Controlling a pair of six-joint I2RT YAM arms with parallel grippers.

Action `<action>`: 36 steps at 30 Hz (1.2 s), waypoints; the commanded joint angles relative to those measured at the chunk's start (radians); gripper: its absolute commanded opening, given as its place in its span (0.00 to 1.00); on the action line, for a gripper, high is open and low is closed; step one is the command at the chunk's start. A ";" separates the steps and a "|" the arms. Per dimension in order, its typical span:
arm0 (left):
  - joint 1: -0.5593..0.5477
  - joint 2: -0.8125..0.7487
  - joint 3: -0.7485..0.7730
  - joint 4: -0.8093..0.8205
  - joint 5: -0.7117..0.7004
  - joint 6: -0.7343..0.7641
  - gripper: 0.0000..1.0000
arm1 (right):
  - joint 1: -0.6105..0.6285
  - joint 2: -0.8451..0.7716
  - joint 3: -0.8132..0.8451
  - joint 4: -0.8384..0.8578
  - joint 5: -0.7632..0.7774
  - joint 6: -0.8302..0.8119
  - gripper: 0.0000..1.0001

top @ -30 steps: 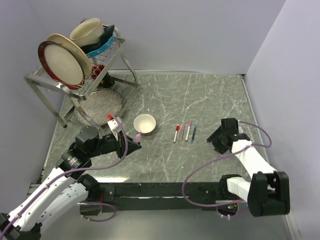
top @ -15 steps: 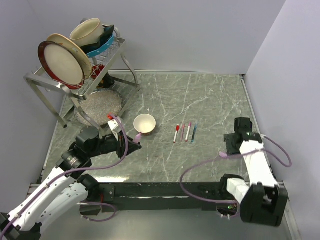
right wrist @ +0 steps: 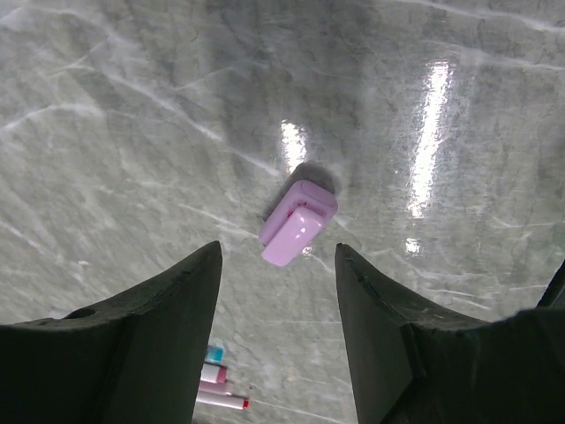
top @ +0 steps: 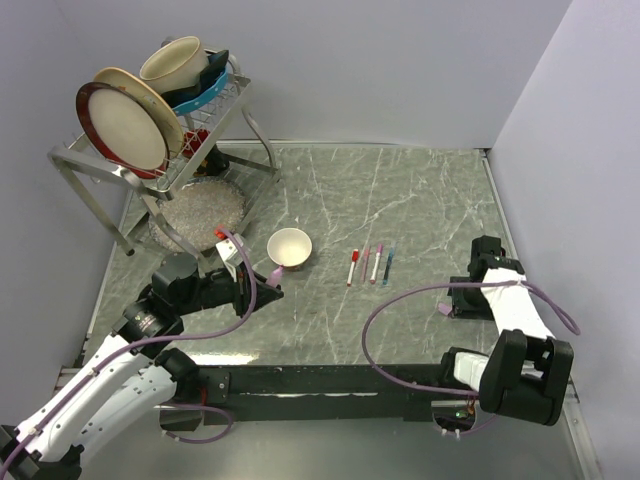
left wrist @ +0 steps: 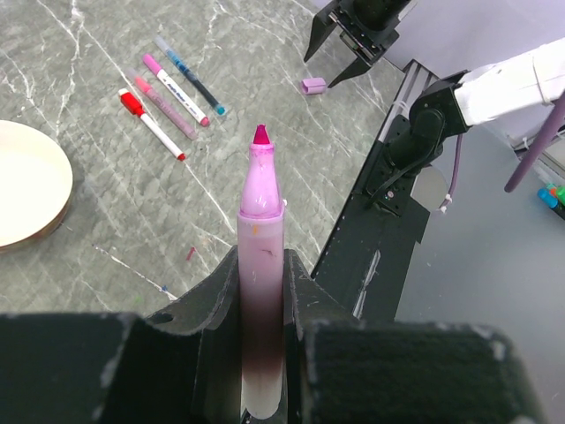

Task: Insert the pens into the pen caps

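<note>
Lilac pen cap (right wrist: pixel 297 223) lies on the table (right wrist: pixel 132 106) between the right gripper's (right wrist: pixel 276 249) open, empty jaws, its long axis running 1 to 7 o'clock. The left gripper (left wrist: pixel 262 296), well apart, clamps the pink pen (left wrist: pixel 262 203).

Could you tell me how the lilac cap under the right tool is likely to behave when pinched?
The lilac cap is tiny, so probably very light and apt to skid on the glossy table. Its shiny plastic may slip in a pinch. The flattish top suggests little rolling.
</note>
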 commanded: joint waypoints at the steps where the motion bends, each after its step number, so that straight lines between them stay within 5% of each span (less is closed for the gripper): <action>1: -0.006 -0.006 0.033 0.023 0.004 0.018 0.01 | -0.012 0.032 -0.022 0.025 0.011 0.048 0.61; 12: -0.008 0.001 0.035 0.023 0.001 0.018 0.01 | -0.014 0.124 -0.073 0.077 0.031 0.065 0.58; 18: -0.008 0.006 0.035 0.021 -0.004 0.018 0.01 | -0.012 0.137 -0.101 0.123 0.056 0.045 0.40; 21: -0.008 0.012 0.035 0.021 -0.008 0.018 0.01 | -0.012 0.138 -0.108 0.157 0.072 -0.001 0.17; 24: -0.009 0.012 0.037 0.017 -0.013 0.018 0.01 | -0.012 0.124 -0.102 0.182 0.120 -0.094 0.01; 31: -0.009 0.000 0.026 0.035 0.007 -0.025 0.01 | -0.008 -0.131 -0.108 0.315 0.036 -0.487 0.00; 36: -0.009 0.007 0.020 0.061 0.030 -0.121 0.01 | 0.017 -0.322 -0.128 0.361 -0.201 -0.642 0.00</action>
